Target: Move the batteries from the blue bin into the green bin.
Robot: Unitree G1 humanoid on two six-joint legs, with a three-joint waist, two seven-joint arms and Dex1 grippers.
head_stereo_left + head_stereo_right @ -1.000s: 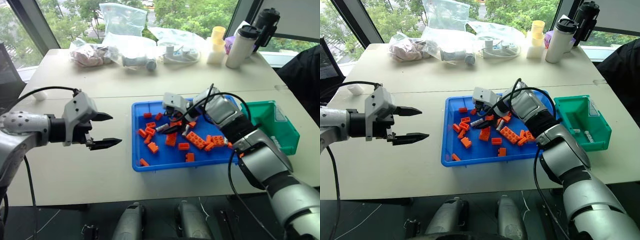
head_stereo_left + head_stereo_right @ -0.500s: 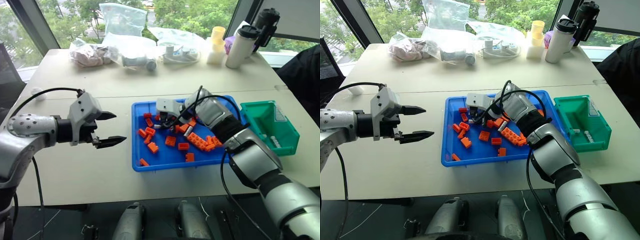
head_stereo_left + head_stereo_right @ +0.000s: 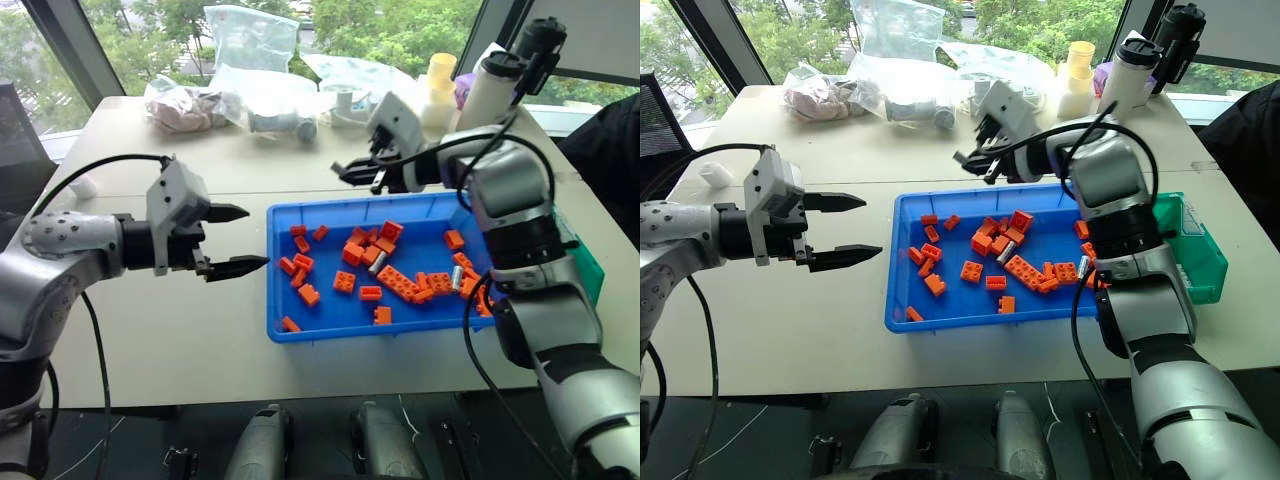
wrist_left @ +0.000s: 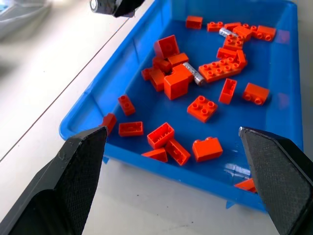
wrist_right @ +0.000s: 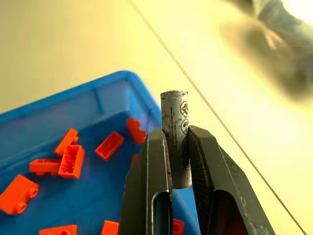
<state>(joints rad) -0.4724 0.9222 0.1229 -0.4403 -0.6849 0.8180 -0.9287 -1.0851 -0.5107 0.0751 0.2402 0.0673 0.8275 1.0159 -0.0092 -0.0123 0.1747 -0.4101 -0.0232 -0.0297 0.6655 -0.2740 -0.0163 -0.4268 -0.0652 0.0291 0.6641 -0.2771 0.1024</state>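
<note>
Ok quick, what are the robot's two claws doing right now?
Left gripper: open, holding nothing, beside the blue bin.
Right gripper: shut on a battery, lifted above the bin.

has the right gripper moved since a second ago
Yes. The right gripper, shut on a battery, has risen out of the blue bin and now hangs above the bin's far rim.

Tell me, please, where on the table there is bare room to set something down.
Bare patches: the table left of the blue bin, under the left gripper, and the front strip along the bin. Crowded: the far edge with bags and bottles, and the bin's brick-strewn middle.
</note>
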